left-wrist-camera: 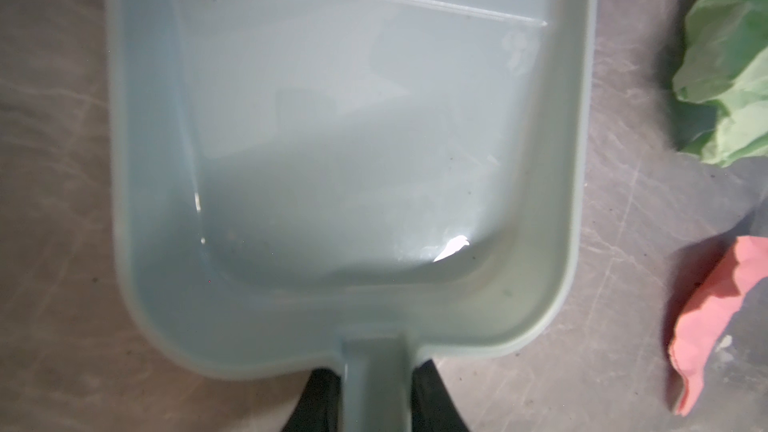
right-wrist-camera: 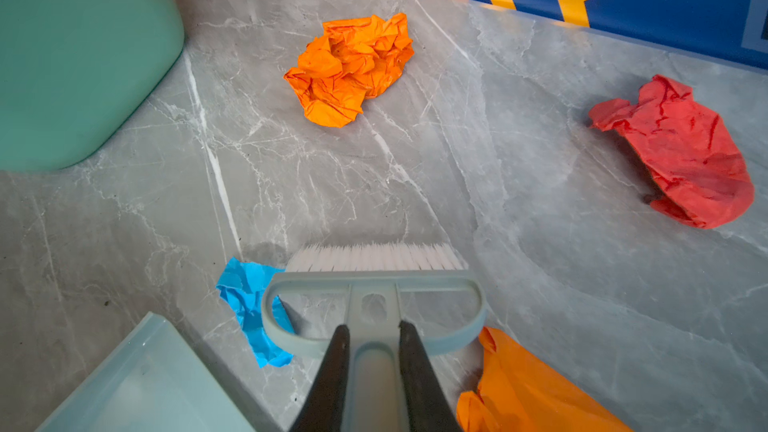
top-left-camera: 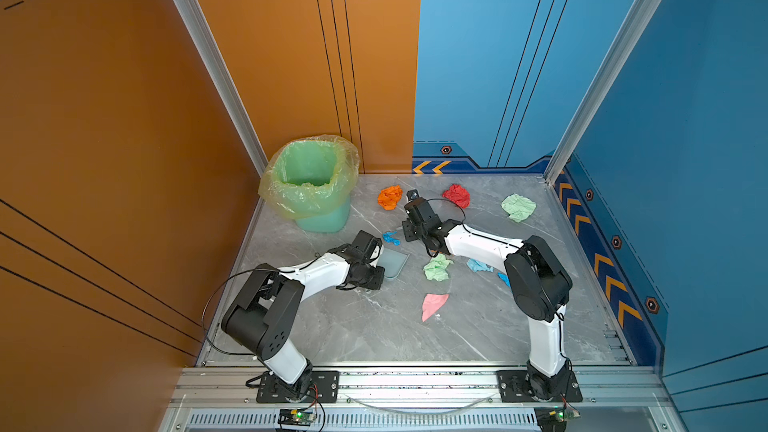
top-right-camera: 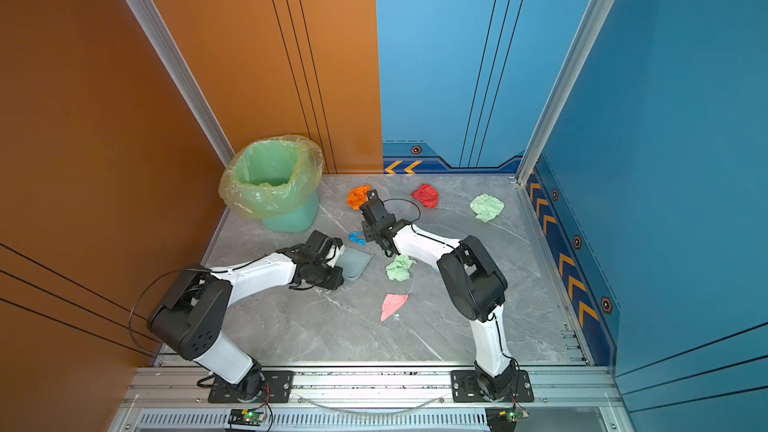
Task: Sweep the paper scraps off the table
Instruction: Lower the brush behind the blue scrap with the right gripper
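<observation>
grey marble table, orange-blue walls | paper scraps strewn | left fingers clamp dustpan | right fingers clamp brush

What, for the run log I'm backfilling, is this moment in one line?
left gripper: shut on dustpan; right gripper: shut on brush; dustpan: empty; brush: bristles beside blue scrap

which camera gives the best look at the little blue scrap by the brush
The right wrist view: the blue scrap lies close up, creases clear, one part behind the brush frame. Both top views show it only as a tiny blue fleck beside the dustpan. The left wrist view misses it.
</observation>
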Tool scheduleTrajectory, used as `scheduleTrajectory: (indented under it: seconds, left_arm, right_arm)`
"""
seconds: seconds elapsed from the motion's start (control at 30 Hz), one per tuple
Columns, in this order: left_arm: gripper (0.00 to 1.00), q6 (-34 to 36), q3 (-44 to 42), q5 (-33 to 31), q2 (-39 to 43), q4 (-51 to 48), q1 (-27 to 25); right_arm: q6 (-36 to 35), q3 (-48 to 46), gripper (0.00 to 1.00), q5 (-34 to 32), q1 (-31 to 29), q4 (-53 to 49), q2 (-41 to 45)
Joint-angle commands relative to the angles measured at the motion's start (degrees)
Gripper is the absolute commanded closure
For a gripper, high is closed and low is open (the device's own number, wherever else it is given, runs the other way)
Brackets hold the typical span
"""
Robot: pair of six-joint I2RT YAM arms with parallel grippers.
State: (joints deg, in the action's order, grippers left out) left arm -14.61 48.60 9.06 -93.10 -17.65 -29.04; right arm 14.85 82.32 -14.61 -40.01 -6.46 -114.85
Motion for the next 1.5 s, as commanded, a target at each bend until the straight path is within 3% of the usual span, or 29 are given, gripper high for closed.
scheduleTrajectory:
  seconds: [0.0, 1.0, 1.47]
  left_arm:
    - [1.00, -0.49, 0.04, -0.17, -2.85, -3.62, -0.72]
    - [1.00, -0.62, -3.18, 0.82, 0.01, -6.14, 0.75]
    - [1.00, -3.31, -2.54, 3.71, 4.75, -16.07, 0.38]
  right_arm:
    - [-1.68, 0.85, 1.00, 2.47, -1.99, -1.93, -0.52]
    - [-9.51, -7.90, 1.00, 14.79, -3.41, -8.16, 5.66]
    - [-7.70, -8.37, 1.00, 18.22, -0.54, -1.66, 9.67]
